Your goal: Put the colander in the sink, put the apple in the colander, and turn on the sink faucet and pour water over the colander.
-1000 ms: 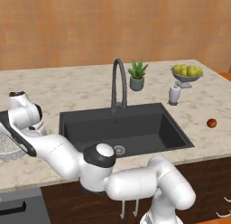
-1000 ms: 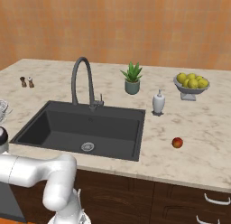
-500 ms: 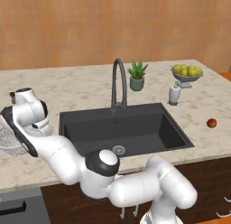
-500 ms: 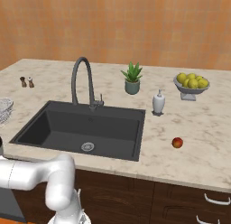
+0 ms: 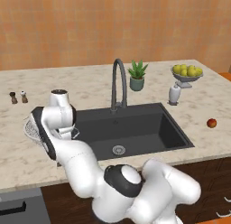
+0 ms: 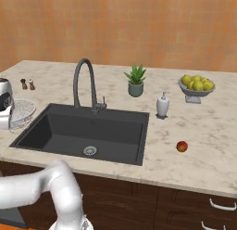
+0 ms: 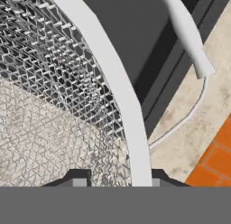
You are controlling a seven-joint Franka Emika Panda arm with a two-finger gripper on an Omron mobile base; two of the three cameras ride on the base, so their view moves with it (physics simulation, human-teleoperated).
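Note:
The colander (image 5: pixel 30 128) is a white-grey mesh bowl held at the left end of the sink (image 5: pixel 149 123), over the counter beside the basin. My gripper (image 7: pixel 117 182) is shut on its rim (image 7: pixel 118 83), with the mesh to one side and the dark basin beyond. From the right, the colander (image 6: pixel 22 109) shows against my hand, left of the sink (image 6: pixel 120 127). The dark gooseneck faucet (image 5: pixel 118 83) stands behind the basin. The red apple (image 5: pixel 211 123) lies on the counter right of the sink, far from the gripper.
Behind the sink stand a potted plant (image 5: pixel 136 77) and a white dispenser (image 5: pixel 174 94). A bowl of yellow-green fruit (image 5: pixel 187 72) sits at the back right. Two small shakers (image 5: pixel 18 97) stand at the back left. The counter's front edge is near.
My arm has swung right with the colander in its grip, bringing it from the far left of the counter to the sink's left edge. The apple has stayed put.

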